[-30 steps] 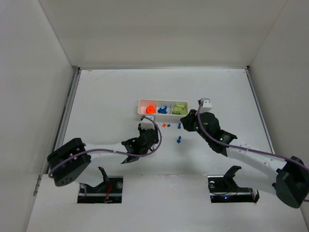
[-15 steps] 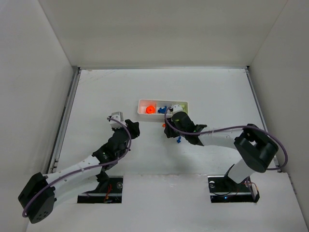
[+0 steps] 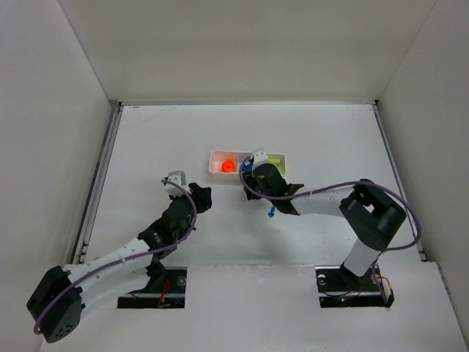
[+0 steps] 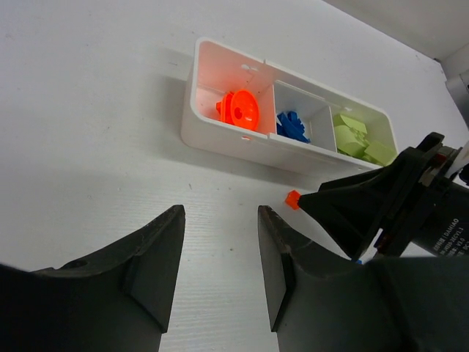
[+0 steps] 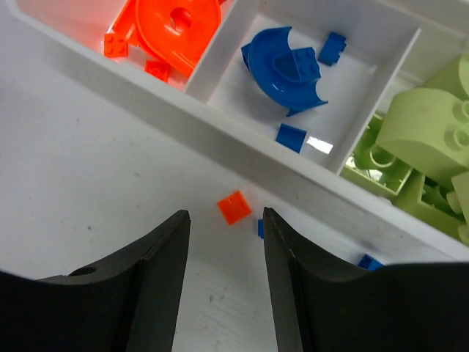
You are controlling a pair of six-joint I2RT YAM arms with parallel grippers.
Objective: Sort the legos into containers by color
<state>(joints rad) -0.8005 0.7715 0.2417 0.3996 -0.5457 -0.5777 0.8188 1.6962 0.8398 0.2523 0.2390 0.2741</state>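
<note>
The white tray (image 3: pixel 214 163) has three compartments. An orange disc (image 3: pixel 228 166) lies in the left one, blue pieces (image 5: pixel 286 70) in the middle one and light-green bricks (image 5: pixel 425 132) in the right one. A small orange bit (image 5: pixel 234 207) lies on the table in front of the tray. My right gripper (image 5: pixel 225 214) is open and empty, and its tips stand just short of the bit on either side. A blue bit (image 5: pixel 260 228) peeks from behind its right finger. My left gripper (image 4: pixel 220 213) is open and empty, above the table left of the tray (image 4: pixel 220 136).
Two more blue bits lie on the table, one near the tray's front wall (image 5: pixel 370 262) and one below the right gripper (image 3: pixel 271 213). White walls enclose the table on the left, back and right. From the left wrist, the right gripper (image 4: pixel 366 202) reaches toward the orange bit (image 4: pixel 292 199).
The left arm swung away to the left of the tray and now holds still. The right gripper moved left along the tray's front to the orange bit.
</note>
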